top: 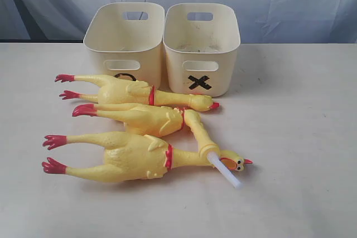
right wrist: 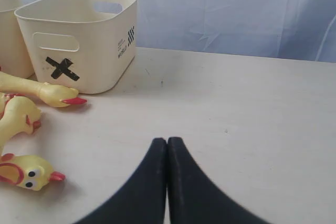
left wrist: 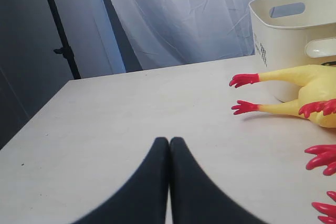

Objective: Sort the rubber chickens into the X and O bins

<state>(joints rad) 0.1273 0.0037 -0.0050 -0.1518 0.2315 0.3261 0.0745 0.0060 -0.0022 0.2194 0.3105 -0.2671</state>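
Note:
Three yellow rubber chickens lie side by side on the table in front of the bins, red feet to the left: a far one (top: 134, 93), a middle one, which has a white tube (top: 226, 172) in the end of its bent neck, and the largest near one. The X bin (top: 201, 48) stands back right. The O bin (top: 124, 40) stands beside it on the left, its black mark mostly hidden by the far chicken. Neither gripper shows in the exterior view. My left gripper (left wrist: 169, 140) is shut and empty, left of the red feet (left wrist: 244, 80). My right gripper (right wrist: 167, 140) is shut and empty, right of the chicken heads (right wrist: 29, 170).
Both bins look empty inside. A pale curtain hangs behind the table. A dark stand (left wrist: 63, 51) is past the table's left edge. Bare tabletop (top: 301, 137) stretches right of the chickens.

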